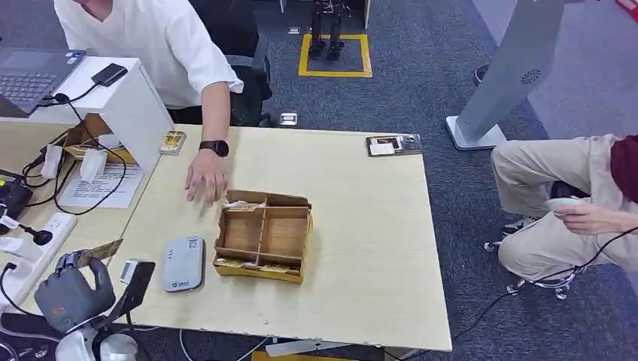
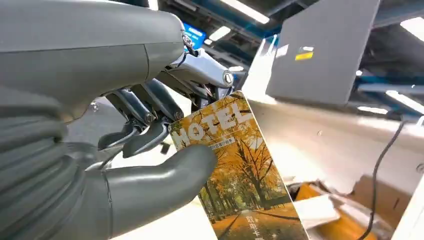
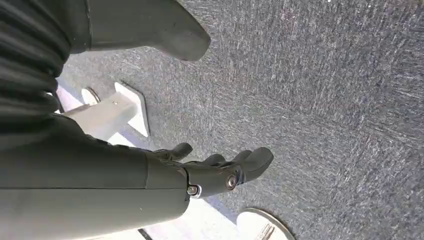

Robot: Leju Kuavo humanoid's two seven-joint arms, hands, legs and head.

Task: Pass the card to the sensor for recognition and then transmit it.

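Note:
My left hand (image 1: pixel 71 289) hovers at the table's near left corner and pinches an orange hotel card (image 1: pixel 98 252) between thumb and fingers. Up close, the card (image 2: pixel 240 170) shows autumn trees and the word HOTEL, with the thumb of my left hand (image 2: pixel 165 145) pressed on its face. The grey card reader (image 1: pixel 183 263) lies flat on the table, to the right of that hand. A small black and silver device (image 1: pixel 135 275) sits between hand and reader. My right hand (image 3: pixel 220 170) hangs over grey carpet with its fingers spread and nothing in it.
A wooden compartment box (image 1: pixel 263 237) with cards stands mid-table. A person in white rests a hand (image 1: pixel 205 177) on the table just behind it. Cables, a power strip (image 1: pixel 34 248) and a laptop (image 1: pixel 30 74) crowd the left. Another person sits at the right (image 1: pixel 572 203).

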